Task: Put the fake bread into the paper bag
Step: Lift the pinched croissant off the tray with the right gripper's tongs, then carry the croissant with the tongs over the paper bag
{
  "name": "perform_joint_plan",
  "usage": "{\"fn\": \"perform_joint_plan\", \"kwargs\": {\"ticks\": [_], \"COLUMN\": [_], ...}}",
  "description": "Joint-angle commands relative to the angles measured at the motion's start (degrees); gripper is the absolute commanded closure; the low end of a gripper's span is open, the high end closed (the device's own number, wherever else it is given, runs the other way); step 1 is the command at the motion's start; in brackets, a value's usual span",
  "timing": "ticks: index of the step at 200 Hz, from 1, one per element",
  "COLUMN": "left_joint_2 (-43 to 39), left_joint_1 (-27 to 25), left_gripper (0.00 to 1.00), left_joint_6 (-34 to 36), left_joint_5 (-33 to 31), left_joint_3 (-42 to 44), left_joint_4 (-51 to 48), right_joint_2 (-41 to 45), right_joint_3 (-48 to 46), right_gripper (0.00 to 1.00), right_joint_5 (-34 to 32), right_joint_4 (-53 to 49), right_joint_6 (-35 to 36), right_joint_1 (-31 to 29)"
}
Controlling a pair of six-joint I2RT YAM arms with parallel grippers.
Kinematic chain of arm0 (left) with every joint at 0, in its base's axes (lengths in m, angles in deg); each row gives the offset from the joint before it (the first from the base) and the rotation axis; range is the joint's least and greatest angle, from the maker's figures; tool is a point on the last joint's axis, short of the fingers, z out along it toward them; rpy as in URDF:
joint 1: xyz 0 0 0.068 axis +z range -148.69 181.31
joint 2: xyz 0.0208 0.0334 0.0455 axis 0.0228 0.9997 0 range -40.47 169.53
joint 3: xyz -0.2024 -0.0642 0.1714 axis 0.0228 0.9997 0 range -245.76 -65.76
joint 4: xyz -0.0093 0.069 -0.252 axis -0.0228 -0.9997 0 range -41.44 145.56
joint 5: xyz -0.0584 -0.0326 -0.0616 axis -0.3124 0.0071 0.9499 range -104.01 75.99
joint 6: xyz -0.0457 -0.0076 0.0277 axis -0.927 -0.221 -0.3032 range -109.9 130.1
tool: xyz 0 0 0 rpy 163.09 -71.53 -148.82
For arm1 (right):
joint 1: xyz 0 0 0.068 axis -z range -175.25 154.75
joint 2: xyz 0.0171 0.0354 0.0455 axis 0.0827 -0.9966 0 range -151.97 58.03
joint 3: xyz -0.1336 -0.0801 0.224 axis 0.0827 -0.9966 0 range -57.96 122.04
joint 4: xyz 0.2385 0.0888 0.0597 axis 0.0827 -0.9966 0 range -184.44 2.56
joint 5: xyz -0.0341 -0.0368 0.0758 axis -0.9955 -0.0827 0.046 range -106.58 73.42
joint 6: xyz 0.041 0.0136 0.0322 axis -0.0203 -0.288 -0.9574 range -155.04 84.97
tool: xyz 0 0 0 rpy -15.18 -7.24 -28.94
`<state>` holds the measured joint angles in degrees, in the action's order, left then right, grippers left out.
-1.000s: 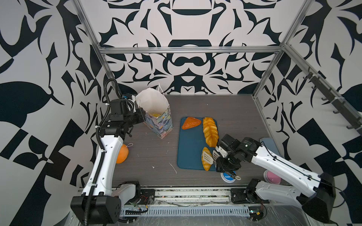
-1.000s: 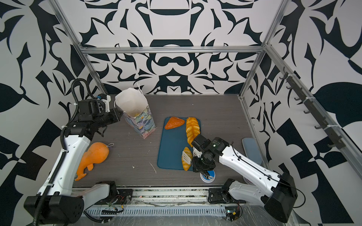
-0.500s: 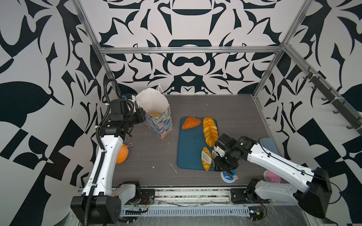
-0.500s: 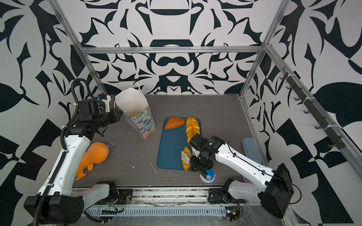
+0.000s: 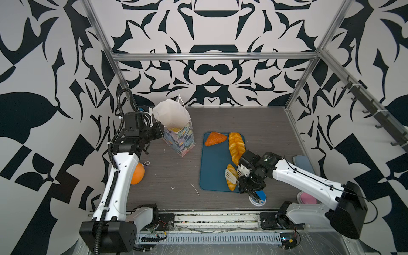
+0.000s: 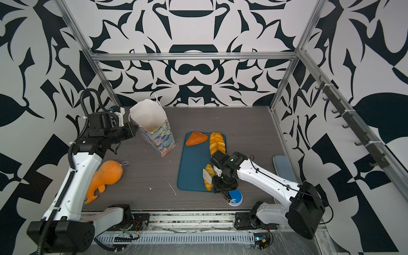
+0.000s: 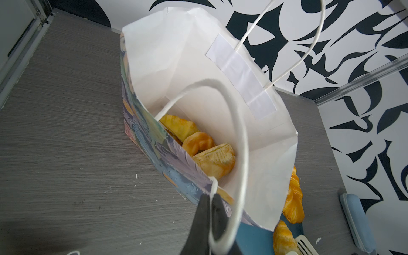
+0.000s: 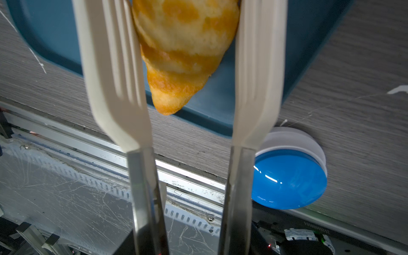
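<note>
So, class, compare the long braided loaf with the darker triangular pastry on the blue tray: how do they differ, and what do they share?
The braided loaf is long, narrow and ridged; the triangle pastry is smooth and three-cornered. The loaf is golden yellow-orange; the triangle is a deeper orange. The loaf lies along the tray's right side; the triangle sits in its far left corner. Both are glossy and lie on the blue tray, outside the paper bag.

Tall pastel leafy-print paper bag: matt, white and smooth inside. Golden toy croissant: glossy. Grey wood-grain tabletop: matt, finely ridged. Cream fork-ended tongs: matt plastic on brushed metal stems. Blue dome button: shiny plastic.
</note>
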<state>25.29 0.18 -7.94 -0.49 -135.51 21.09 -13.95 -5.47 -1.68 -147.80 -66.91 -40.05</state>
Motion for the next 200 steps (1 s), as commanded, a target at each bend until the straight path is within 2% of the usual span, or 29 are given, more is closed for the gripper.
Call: {"fn": "perform_joint_plan", "kwargs": {"ticks": [1,79,200], "left_joint_2": [0.18,0.49,0.56], "left_joint_1": [0.25,0.33,0.34], "left_gripper": [1.00,1.00,1.00], "left_joint_6": [-0.22,-0.26,-0.33], "left_joint_5": [0.70,0.79,0.70], "left_joint_3": [0.17,0.26,0.32], "left_joint_4": [-0.11,-0.11,-0.11], "right_joint_2": [0.18,-1.90,-6.26], "right_joint_3": [2.61,8.77,20.86], "right_gripper": [0.49,0.61,0.62], "right_joint_5": [-0.48,-2.58,-5.34], "right_joint_4": [0.37,1.16,3.55], "right_joint_6": [1.12,4.05,7.93], "right_joint_1": [-0.38,-0.36,1.11]}}
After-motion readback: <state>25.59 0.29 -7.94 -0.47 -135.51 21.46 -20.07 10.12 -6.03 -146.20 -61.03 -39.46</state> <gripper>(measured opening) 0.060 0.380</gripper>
